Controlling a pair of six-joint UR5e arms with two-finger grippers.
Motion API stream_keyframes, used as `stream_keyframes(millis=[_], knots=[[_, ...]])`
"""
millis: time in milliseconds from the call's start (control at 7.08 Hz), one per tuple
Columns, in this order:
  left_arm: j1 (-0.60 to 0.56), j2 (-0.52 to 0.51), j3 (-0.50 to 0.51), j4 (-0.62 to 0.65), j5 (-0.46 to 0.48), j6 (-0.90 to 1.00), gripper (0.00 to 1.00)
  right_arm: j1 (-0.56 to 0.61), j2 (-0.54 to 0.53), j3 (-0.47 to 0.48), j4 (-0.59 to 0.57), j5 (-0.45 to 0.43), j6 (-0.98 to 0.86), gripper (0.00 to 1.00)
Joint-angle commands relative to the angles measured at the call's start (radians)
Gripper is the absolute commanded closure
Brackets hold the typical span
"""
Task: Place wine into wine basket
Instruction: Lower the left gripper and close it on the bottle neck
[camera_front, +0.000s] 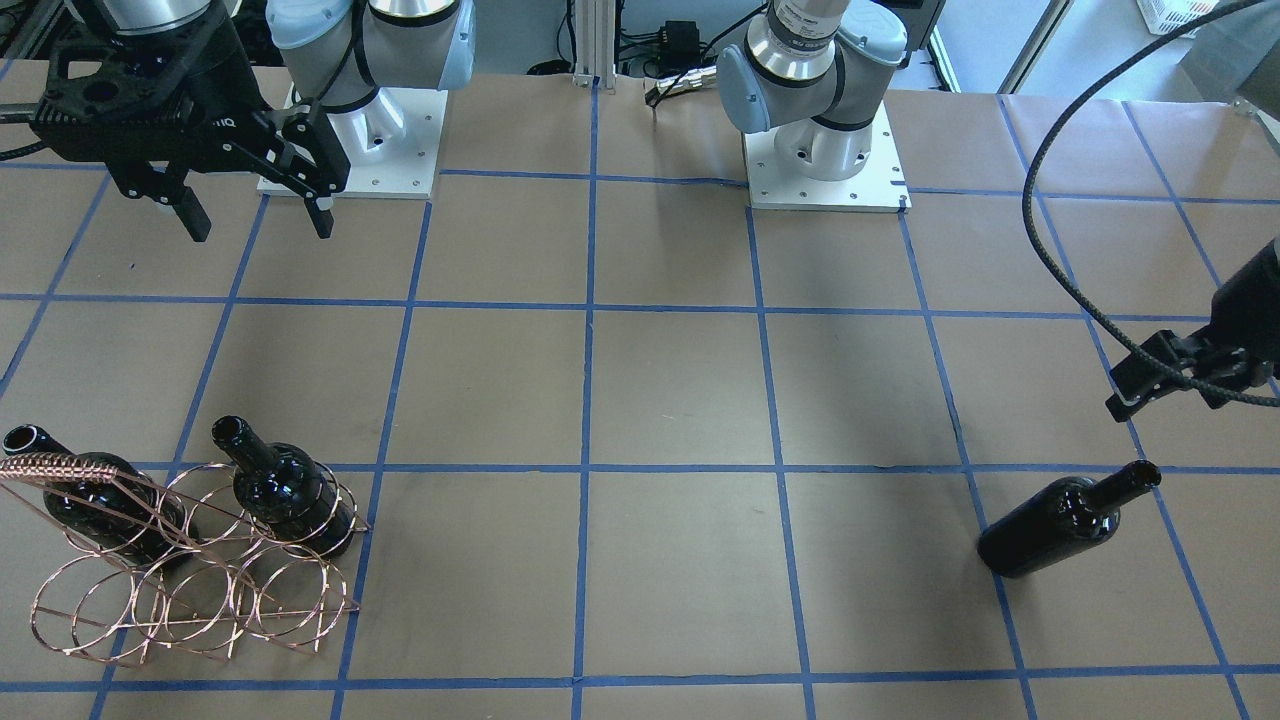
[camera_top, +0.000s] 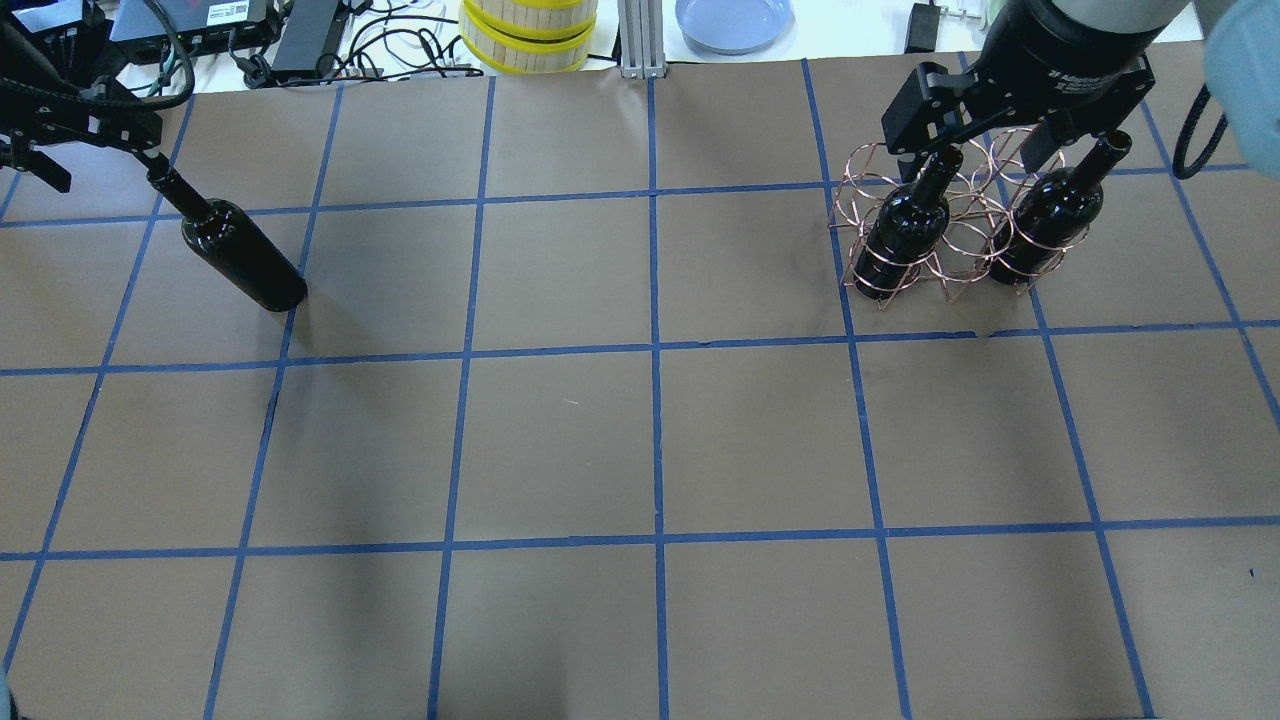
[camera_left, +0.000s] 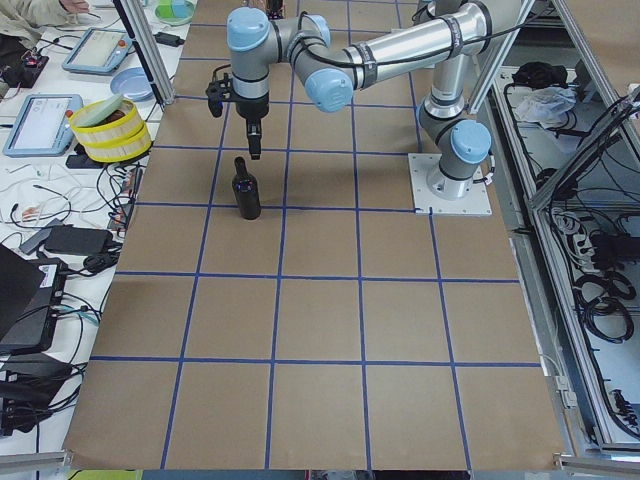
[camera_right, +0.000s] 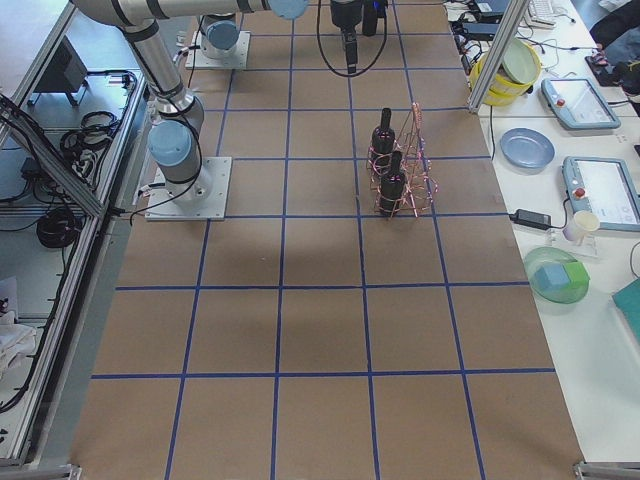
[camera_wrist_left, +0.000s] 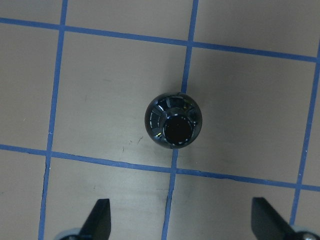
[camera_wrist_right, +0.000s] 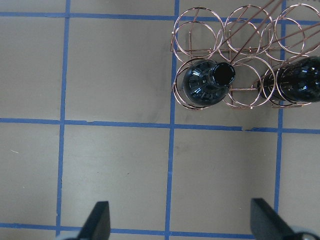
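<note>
Bench (camera_top: 560, 450): brown paper cover, blue-gridded, flat. Past its far edge I see a yellow-rimmed stack (camera_top: 528, 30), a blue plate (camera_top: 733, 20) and loose cables (camera_top: 390, 40).

The wine (camera_top: 243, 255) stands alone toward 10 o'clock on the overhead view. Its base is on the paper, its long axis vertical, neck and open mouth up. The left wrist camera looks straight down into the mouth.

The wine basket (camera_top: 955, 225) sits toward 2 o'clock, well apart from it. One bottle (camera_top: 905, 230) and a second bottle (camera_top: 1045, 225) stand upright in its robot-side row, with one empty ring between them.

The left arm reaches far out, wrist turned straight down. The left claw (camera_wrist_left: 181, 222) hangs above the wine without touching it, fingers spread wide and holding nothing. The wine is at 12 o'clock from its fingertips.

The right arm is also wrist down. The right claw (camera_front: 255, 215) is released and empty, on the robot side of the basket, which lies at 1 o'clock in its wrist view.
</note>
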Motion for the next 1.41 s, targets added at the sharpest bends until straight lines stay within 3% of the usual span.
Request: stream_keyframes(millis=[0,847,1129,1271], knots=[[0.002,-0.078,0.024,0.044,-0.009,0.002,0.0,0.0,0.0,0.001,0.0,0.0,0.0,0.0],[0.001,-0.144,0.024,0.063,-0.032,-0.017,0.0,0.0,0.0,0.001,0.0,0.0,0.0,0.0],[0.001,-0.157,0.024,0.065,-0.033,-0.026,0.06,0.0,0.0,0.001,0.0,0.0,0.0,0.0],[0.001,-0.157,0.024,0.065,-0.052,-0.055,0.15,0.0,0.0,0.001,0.0,0.0,0.0,0.0]])
